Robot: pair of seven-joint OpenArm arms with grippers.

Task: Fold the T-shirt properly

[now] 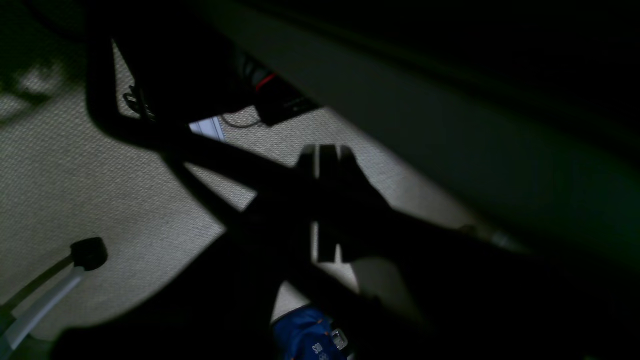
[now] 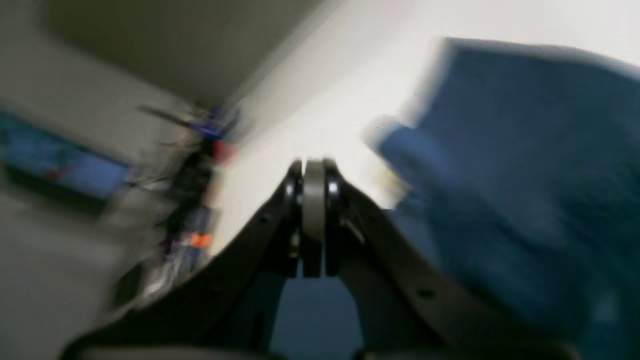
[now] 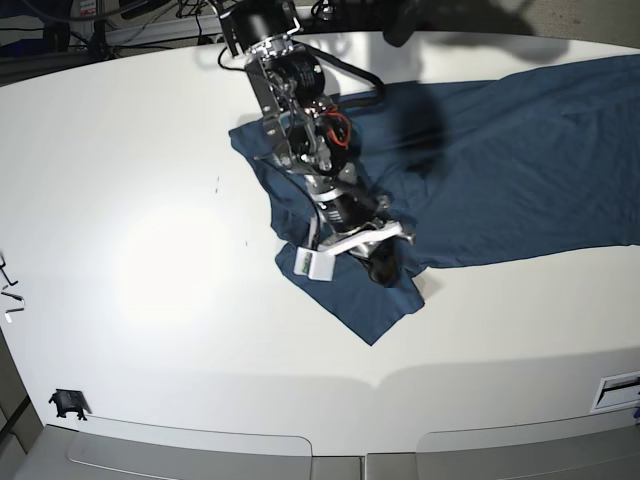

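The T-shirt (image 3: 500, 170) lies spread on the white table (image 3: 150, 200), mostly on the right half. Its body reaches to the right edge of the base view, and one sleeve points toward the near side, ending in a corner near the middle of the table.

The right arm comes down from the far side, and the right gripper (image 3: 385, 262) is well above this near sleeve part of the shirt, close to its left hem. In the right wrist view the right gripper (image 2: 314, 167) has its two fingers pressed together with no gap between them. That view is blurred, so I cannot tell if a thin fold of cloth is caught between them. The blue fabric (image 2: 500, 175) fills the right side of this view, just beside the fingertips, and the bare white table is to their left.

The left gripper (image 1: 327, 152) is seen only in its own wrist view, which is very dark. Its fingers stand close together and hold nothing. It is off the table, above a beige carpet floor (image 1: 75, 175), well apart from the shirt.
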